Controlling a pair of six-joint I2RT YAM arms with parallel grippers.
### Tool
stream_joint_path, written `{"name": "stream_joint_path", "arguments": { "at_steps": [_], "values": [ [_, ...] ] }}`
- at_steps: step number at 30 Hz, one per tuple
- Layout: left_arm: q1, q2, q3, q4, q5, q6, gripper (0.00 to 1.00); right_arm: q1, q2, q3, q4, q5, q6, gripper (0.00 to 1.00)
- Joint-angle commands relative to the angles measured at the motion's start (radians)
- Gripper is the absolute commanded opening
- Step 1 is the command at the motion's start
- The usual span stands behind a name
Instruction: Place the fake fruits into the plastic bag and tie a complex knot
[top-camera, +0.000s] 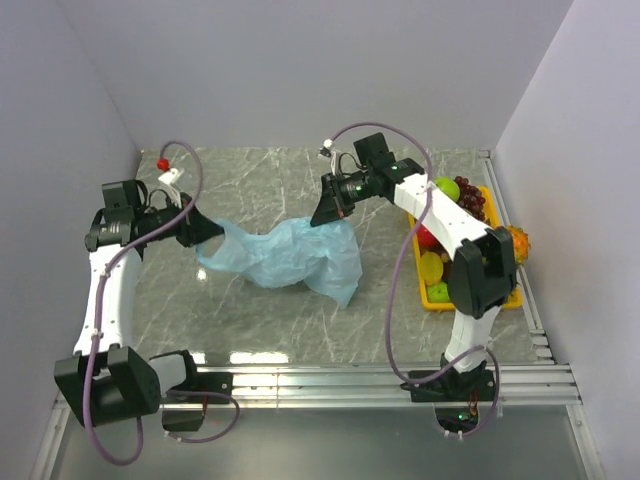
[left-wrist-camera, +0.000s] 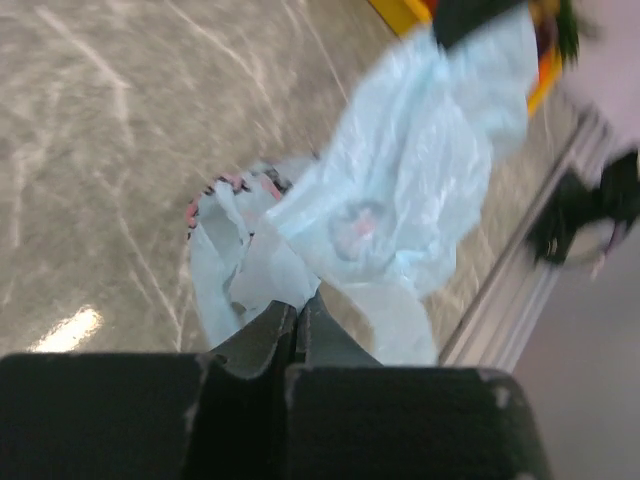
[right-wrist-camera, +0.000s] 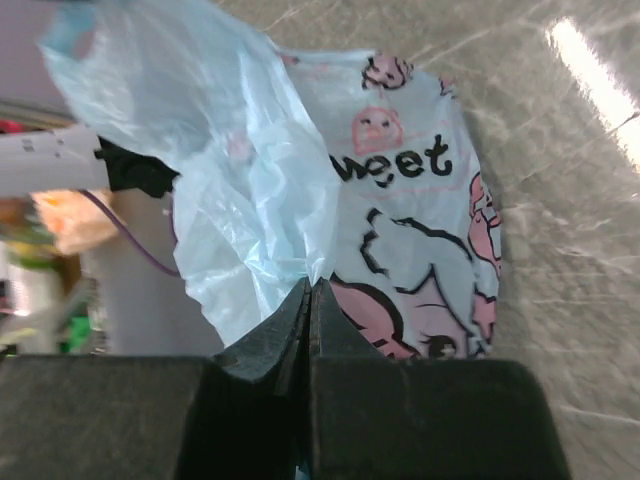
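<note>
Left gripper (left-wrist-camera: 298, 318): jaws clamped on a fold of the bag (top-camera: 290, 255). Right gripper (right-wrist-camera: 310, 295): jaws clamped on the bag's opposite edge, with the pink cartoon print facing its camera. Bag: light blue, crumpled, slung between both grippers over the middle of the tabletop (top-camera: 260, 185). Fruits (top-camera: 448, 188): in a yellow tray (top-camera: 437, 300) at the right side of the tabletop, apart from the bag.

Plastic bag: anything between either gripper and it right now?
Nothing visible stands in the way. The left gripper and the right gripper are each shut on the plastic bag, one at each end, and the bag spans between them.
</note>
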Motion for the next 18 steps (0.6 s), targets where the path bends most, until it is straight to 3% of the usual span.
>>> {"name": "stream_joint_path", "arguments": {
  "at_steps": [1, 4, 5, 7, 8, 10, 11, 14, 16, 18],
  "values": [
    [0.036, 0.013, -0.022, 0.372, -0.024, -0.427, 0.01, -0.034, 0.081, 0.038, 0.081, -0.104, 0.124, 0.00],
    [0.036, 0.042, -0.051, 0.518, -0.108, -0.556, 0.02, -0.059, 0.155, 0.075, 0.103, -0.136, 0.170, 0.01],
    [0.035, 0.050, -0.060, 0.545, -0.141, -0.630, 0.06, -0.065, 0.168, 0.087, 0.101, -0.112, 0.174, 0.10],
    [0.035, 0.085, -0.068, 0.591, -0.173, -0.676, 0.30, -0.082, 0.207, 0.118, 0.092, -0.084, 0.182, 0.43],
    [0.033, 0.097, -0.063, 0.601, -0.204, -0.694, 0.45, -0.088, 0.218, 0.165, 0.071, -0.069, 0.185, 0.69],
    [0.033, 0.114, -0.056, 0.616, -0.248, -0.716, 0.57, -0.115, 0.228, 0.213, 0.052, -0.017, 0.197, 0.90],
    [0.033, 0.116, -0.054, 0.637, -0.265, -0.726, 0.73, -0.129, 0.230, 0.257, 0.035, -0.009, 0.200, 0.94],
    [0.033, 0.113, -0.019, 0.622, -0.290, -0.708, 0.85, -0.190, 0.230, 0.354, -0.023, 0.020, 0.176, 0.96],
    [0.033, 0.106, -0.005, 0.589, -0.314, -0.674, 0.87, -0.233, 0.239, 0.434, -0.124, 0.058, 0.142, 0.97],
    [0.038, 0.088, -0.008, 0.567, -0.342, -0.668, 0.93, -0.260, 0.212, 0.430, -0.170, 0.081, 0.098, 0.97]
  ]
}}
